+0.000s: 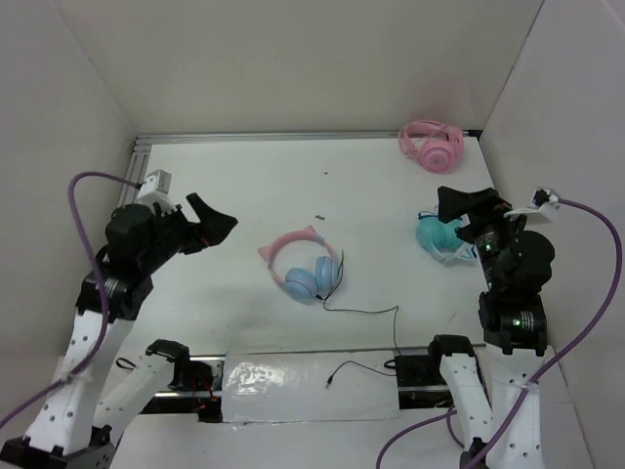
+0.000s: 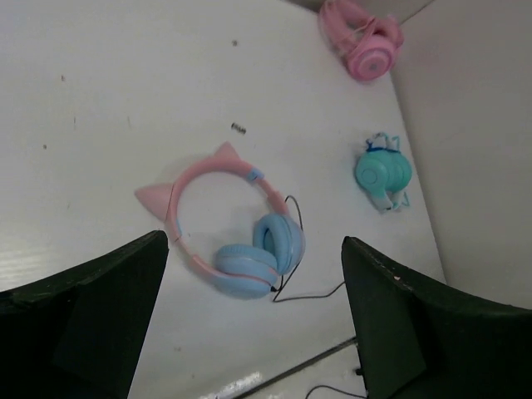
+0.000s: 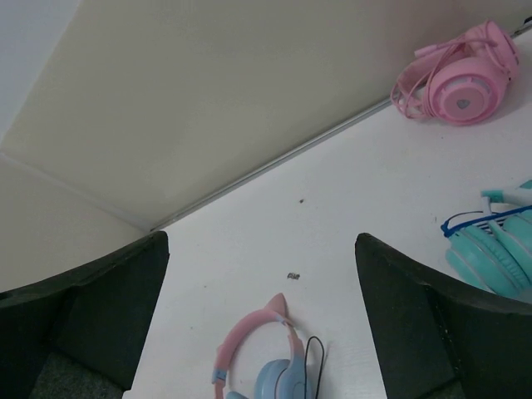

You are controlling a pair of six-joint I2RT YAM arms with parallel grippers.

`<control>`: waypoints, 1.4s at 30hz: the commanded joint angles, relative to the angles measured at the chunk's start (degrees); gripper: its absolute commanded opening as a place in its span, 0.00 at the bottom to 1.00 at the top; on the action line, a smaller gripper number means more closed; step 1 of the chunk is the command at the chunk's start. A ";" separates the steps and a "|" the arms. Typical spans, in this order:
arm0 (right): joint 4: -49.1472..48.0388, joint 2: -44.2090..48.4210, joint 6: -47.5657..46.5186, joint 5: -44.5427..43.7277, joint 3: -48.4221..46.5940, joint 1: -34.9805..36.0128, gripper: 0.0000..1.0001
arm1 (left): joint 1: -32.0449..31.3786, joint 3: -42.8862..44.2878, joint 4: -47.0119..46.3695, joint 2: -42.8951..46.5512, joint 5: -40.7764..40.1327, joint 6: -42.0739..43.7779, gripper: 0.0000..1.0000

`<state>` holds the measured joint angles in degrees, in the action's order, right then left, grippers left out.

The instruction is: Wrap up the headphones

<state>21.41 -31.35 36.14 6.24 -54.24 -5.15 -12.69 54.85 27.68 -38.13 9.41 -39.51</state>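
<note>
Three headsets on a white counter (image 1: 225, 186).
In the far right corner lie all-pink headphones (image 1: 430, 144); teal headphones (image 1: 436, 234) sit nearer, close to the right wall. A tiny dark speck (image 1: 319, 217) rests mid-counter.

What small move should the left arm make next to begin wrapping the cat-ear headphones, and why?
Probably lower the left gripper toward the headphones. It is open, empty and raised off to their left, while the cable lies loose on the table, trailing toward the near edge, with nothing wrapped yet.
</note>
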 commanded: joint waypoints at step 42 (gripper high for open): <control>-4.00 2.08 -11.62 11.68 12.05 0.49 1.00 | -14.12 20.38 -11.51 -71.99 -9.13 35.02 0.62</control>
<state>20.93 -29.69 25.65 16.36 -42.65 -5.13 -25.93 72.88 18.33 -108.79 4.67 -6.70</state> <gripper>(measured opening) 0.994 0.637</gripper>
